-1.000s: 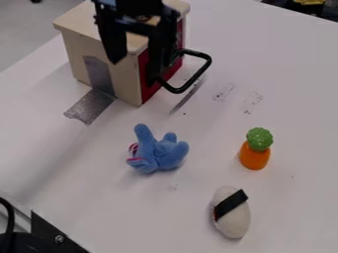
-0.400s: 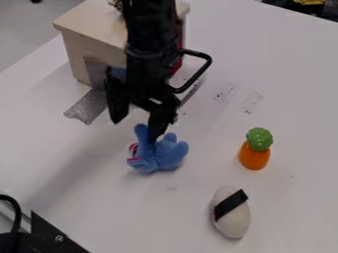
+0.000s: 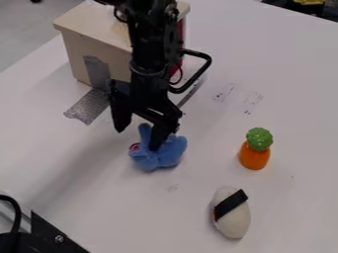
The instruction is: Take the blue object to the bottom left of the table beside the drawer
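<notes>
Gripper [image 3: 139,134] held open above blue plush toy [image 3: 170,152]

The blue plush toy was seen on the white table [image 3: 198,168], left of centre in the camera view and below the wooden drawer box [image 3: 121,62], from which it was separated by a stretch of tabletop. The gripper was positioned directly over it, with its two fingers spread well apart. One finger was placed over the toy's middle, and part of the blue fabric was hidden by it; the other was held to the left, clear of the toy. Nothing was gripped. Whether the toy was touched by the nearer fingertip could not be told.

Part of the drawer box was covered from sight by the black arm [image 3: 151,39]. Its red front was fitted with a black handle [image 3: 196,75], and a strip of silver tape [image 3: 87,107] was stuck along its side and down onto the table.

A toy carrot [image 3: 254,157] with a green top was stood upright to the right of the plush toy. Below the carrot, a white plush sushi piece [image 3: 234,222] was laid on the table, wrapped with a black band [image 3: 231,204]. At the lower left corner, a black metal bracket [image 3: 51,233] was seen near a black cable [image 3: 16,212].
</notes>
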You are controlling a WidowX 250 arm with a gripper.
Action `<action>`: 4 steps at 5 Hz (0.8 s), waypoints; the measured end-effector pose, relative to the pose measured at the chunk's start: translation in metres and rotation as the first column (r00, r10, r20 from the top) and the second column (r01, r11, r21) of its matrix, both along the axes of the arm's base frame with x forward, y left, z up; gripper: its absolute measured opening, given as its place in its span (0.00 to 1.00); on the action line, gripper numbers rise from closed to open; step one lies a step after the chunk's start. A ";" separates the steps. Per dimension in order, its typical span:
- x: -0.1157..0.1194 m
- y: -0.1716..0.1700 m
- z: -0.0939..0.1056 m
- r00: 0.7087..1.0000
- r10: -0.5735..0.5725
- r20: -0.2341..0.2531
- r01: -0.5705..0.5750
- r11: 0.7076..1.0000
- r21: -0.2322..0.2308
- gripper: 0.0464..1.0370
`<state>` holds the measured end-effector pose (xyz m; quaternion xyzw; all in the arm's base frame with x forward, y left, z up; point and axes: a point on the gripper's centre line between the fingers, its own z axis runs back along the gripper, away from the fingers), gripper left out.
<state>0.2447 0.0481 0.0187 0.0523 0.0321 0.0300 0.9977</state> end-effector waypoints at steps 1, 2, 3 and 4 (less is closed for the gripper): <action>-0.001 0.001 -0.008 1.000 0.019 -0.020 -0.020 1.000 -0.014 0.63; -0.002 0.000 -0.008 0.999 0.029 -0.018 -0.029 0.999 -0.016 0.35; -0.004 0.002 -0.008 0.999 0.040 -0.018 -0.040 0.999 -0.006 0.18; -0.005 0.001 -0.008 0.999 0.047 -0.027 -0.047 0.999 -0.009 0.08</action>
